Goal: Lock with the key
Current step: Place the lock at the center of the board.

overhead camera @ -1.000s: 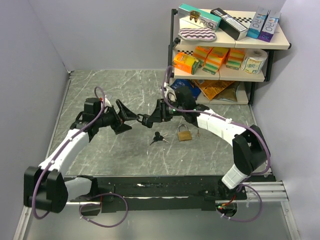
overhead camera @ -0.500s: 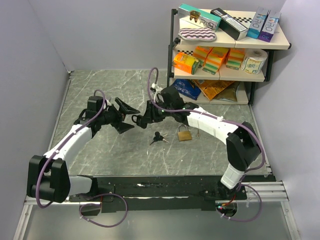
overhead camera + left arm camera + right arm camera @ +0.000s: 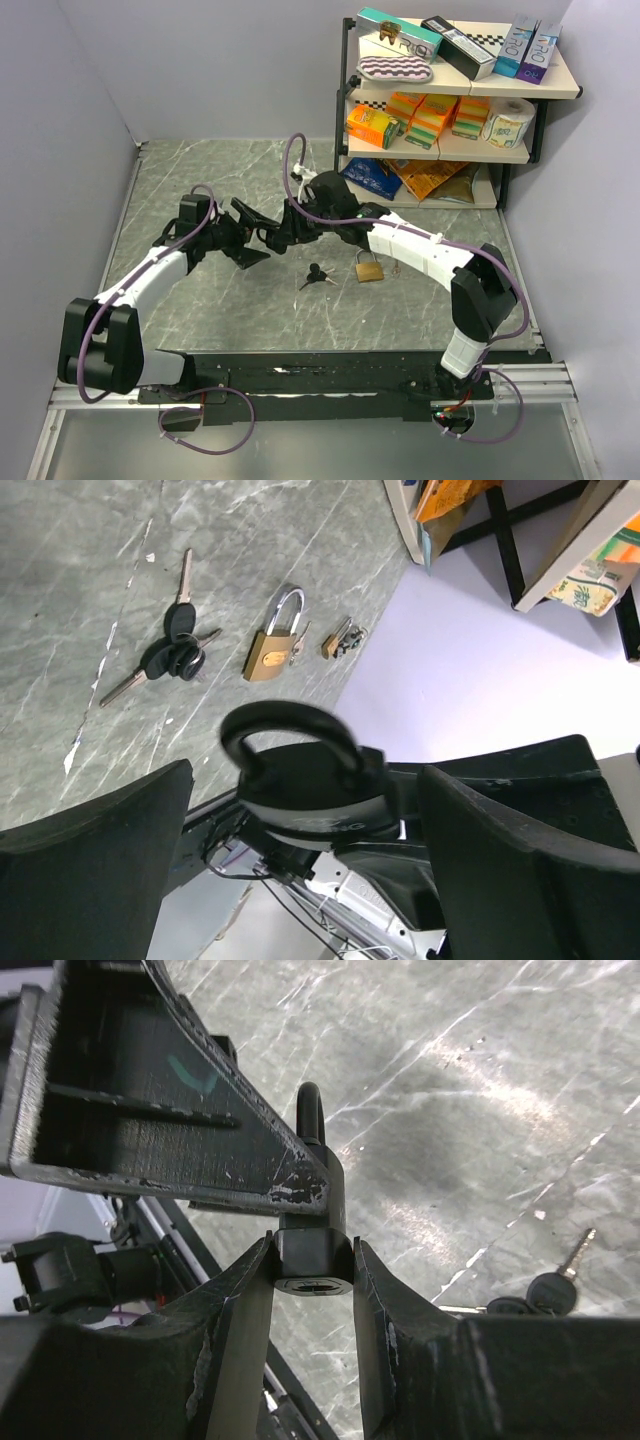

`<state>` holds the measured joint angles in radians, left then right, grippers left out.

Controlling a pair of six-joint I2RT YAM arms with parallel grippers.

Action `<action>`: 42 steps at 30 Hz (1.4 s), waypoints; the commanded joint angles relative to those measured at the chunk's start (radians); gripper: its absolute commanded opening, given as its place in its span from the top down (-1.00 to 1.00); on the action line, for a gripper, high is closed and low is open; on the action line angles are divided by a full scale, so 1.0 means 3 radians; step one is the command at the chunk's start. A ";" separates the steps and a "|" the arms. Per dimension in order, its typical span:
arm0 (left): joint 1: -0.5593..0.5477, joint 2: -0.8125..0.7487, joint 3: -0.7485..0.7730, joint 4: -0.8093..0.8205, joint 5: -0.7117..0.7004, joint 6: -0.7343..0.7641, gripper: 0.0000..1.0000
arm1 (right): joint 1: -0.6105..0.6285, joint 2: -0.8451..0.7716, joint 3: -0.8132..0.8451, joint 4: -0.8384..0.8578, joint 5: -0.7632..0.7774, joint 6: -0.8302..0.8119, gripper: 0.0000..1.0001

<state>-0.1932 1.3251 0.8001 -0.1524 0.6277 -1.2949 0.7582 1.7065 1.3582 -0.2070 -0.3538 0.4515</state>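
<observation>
My right gripper (image 3: 312,1260) is shut on the body of a black padlock (image 3: 313,1255), shackle pointing away and keyhole end facing the camera. In the top view the right gripper (image 3: 277,238) holds it above the table, between the wide-open fingers of my left gripper (image 3: 252,232). The left wrist view shows the black padlock (image 3: 305,780) between the open fingers (image 3: 100,860), touching neither. A bunch of black-headed keys (image 3: 320,276) lies on the table, also in the left wrist view (image 3: 175,655). Beside it lies a brass padlock (image 3: 369,267).
A small pair of keys (image 3: 340,640) lies right of the brass padlock (image 3: 272,650). A shelf rack (image 3: 450,90) with boxes, packets and a paper roll stands at the back right. Grey walls close the left and right sides.
My right arm has carried the black padlock leftward, from just outside the left gripper to between its open fingers. The left arm shifted slightly. Keys and brass padlock have not moved.
</observation>
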 commanded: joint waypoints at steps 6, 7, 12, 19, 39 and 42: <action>0.0010 0.0042 0.0017 0.0242 0.0004 -0.0214 -0.55 | 0.0096 0.0059 0.0248 0.0158 0.0141 0.0100 1.00; 0.0005 0.0057 0.0033 0.0222 -0.0006 -0.0209 -0.52 | 0.0106 0.0064 0.0258 0.0153 0.0167 0.0106 1.00; 0.0005 0.0088 0.0053 0.0217 -0.0037 -0.0260 -0.53 | 0.0193 0.0110 0.0310 0.0117 0.0264 0.0162 1.00; 0.0005 0.0093 0.0053 0.0242 -0.0016 -0.0229 0.24 | 0.0259 0.0100 0.0300 0.0040 0.0402 0.0177 1.00; -0.0332 0.0476 0.0753 -0.1388 -0.0966 0.1646 0.98 | -0.0195 -0.0713 -0.0666 -0.0036 -0.0349 -0.0793 -0.99; -0.0567 0.0695 0.1004 -0.1578 -0.1268 0.1902 0.98 | -0.0328 -0.0912 -0.0840 -0.0133 -0.0339 -0.1003 -0.99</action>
<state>-0.2871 1.4803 0.9760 -0.5438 0.3515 -0.8745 0.7006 1.5513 1.1538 -0.2340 -0.4114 0.2783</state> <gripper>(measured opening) 0.549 0.993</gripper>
